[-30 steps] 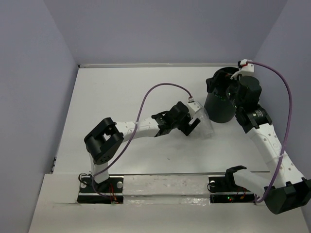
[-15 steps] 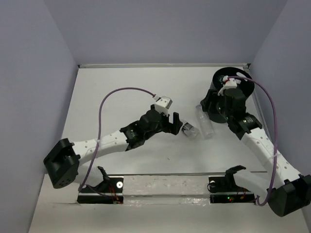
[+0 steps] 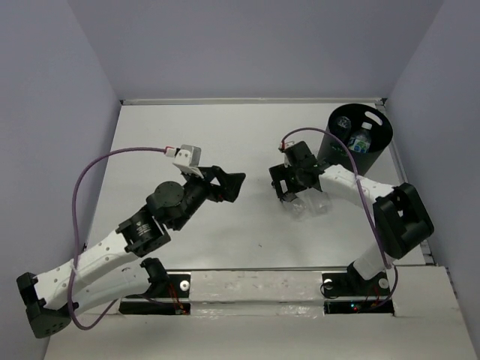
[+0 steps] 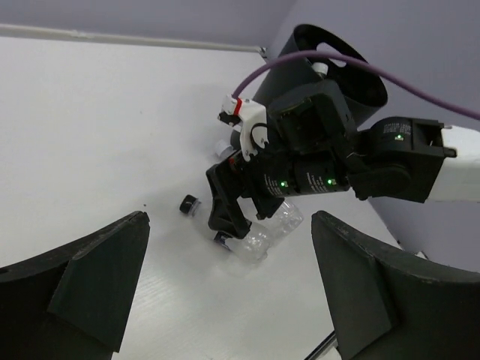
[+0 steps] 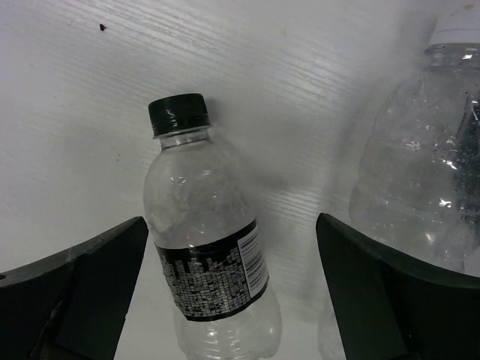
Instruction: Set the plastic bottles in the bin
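A clear bottle with a dark cap and dark label (image 5: 210,255) lies on the table between the open fingers of my right gripper (image 5: 232,300). A second clear bottle with a white cap (image 5: 420,172) lies just to its right. In the top view my right gripper (image 3: 289,195) hangs low over these bottles (image 3: 309,204), left of the black bin (image 3: 330,157). A blue-label bottle (image 3: 361,139) lies inside the bin. My left gripper (image 3: 231,182) is open and empty, well left of the bottles. Its view shows the right gripper (image 4: 240,214) over the clear bottles (image 4: 270,229).
The bin (image 4: 281,71) stands at the back right near the right wall. The right arm's purple cable (image 4: 360,64) arcs over it. A small dark speck (image 5: 102,28) lies on the white table.
My right arm has swung from above the bin down to the two bottles on the table. My left arm has drawn back to the left, away from them.
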